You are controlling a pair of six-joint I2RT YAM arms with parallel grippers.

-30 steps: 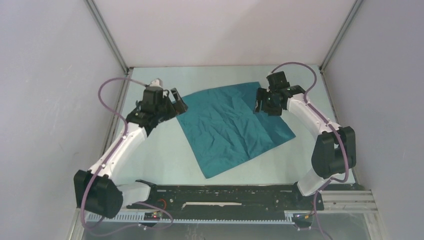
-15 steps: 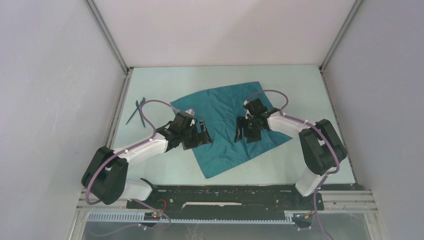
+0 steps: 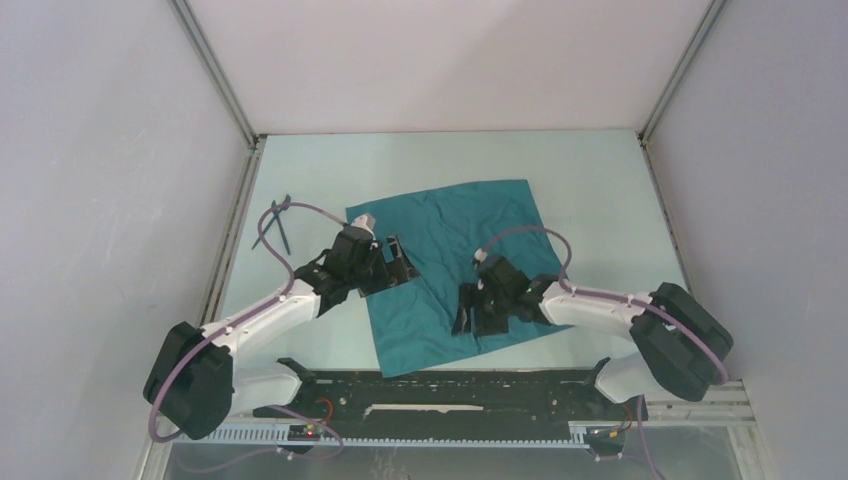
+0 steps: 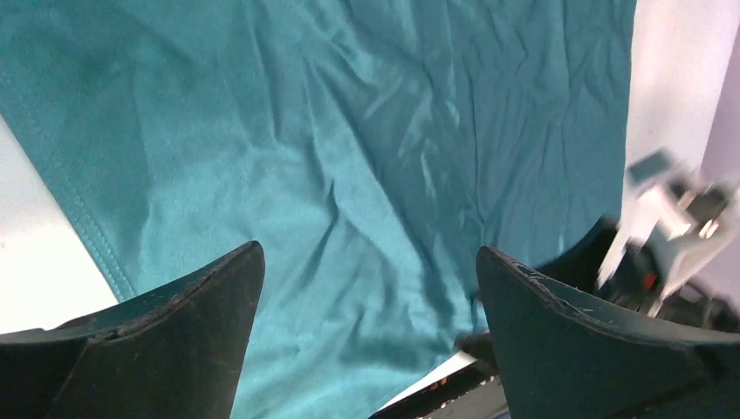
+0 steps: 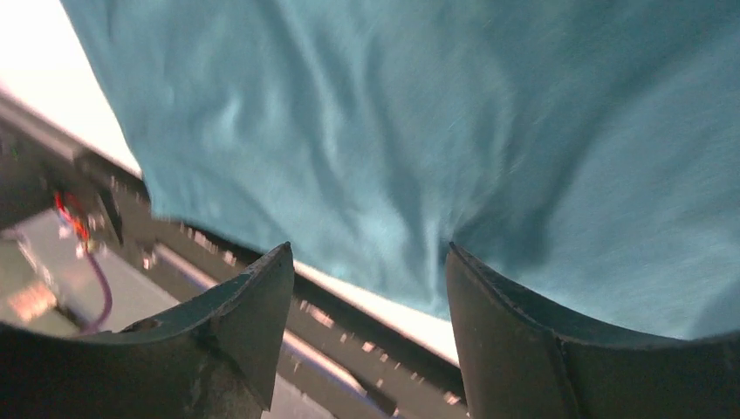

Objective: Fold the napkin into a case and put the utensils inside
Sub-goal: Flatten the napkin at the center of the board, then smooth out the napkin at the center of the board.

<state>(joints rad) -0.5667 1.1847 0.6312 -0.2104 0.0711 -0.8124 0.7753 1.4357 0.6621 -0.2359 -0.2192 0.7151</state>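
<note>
My left fingers [image 4: 192, 332] and right fingers [image 5: 231, 327] both gape wide, empty, above the spread napkin [image 3: 440, 225] on the counter [image 3: 600, 200].

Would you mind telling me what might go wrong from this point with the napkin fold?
The napkin is wrinkled, so the open left gripper may pinch a crease instead of an edge, giving a crooked fold.
The open right gripper hangs over the napkin's near edge, close to the black rail; a low grab there might strike it.
</note>
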